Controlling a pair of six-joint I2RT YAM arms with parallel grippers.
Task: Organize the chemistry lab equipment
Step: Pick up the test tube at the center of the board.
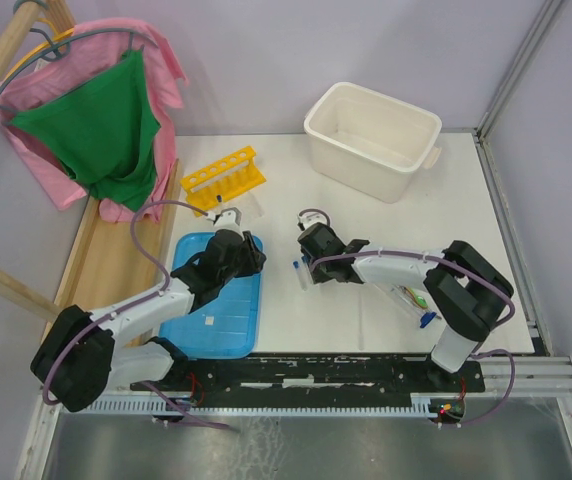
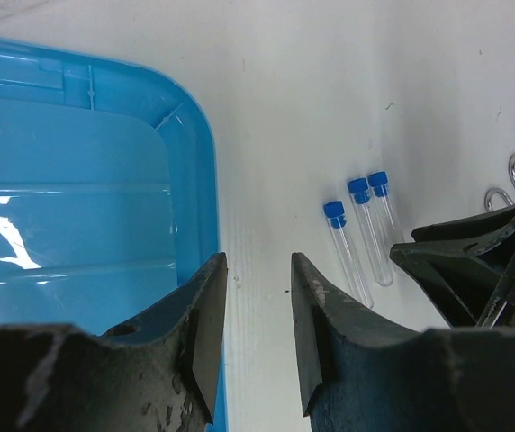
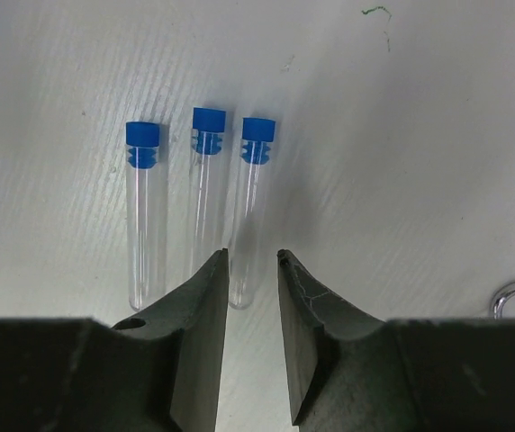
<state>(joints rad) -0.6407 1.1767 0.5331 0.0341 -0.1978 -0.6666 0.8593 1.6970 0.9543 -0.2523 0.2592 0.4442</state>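
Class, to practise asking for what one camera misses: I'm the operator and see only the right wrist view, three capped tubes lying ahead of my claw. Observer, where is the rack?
Observer: The yellow rack stands farther back and left of the tubes, beyond the blue lid.
Operator: Is the other arm in my way?
Observer: No. The left claw hangs open and empty over the lid's far right corner, left of the tubes.
Operator: Anything else back there?
Observer: A white tub sits at the far edge, right of the rack.
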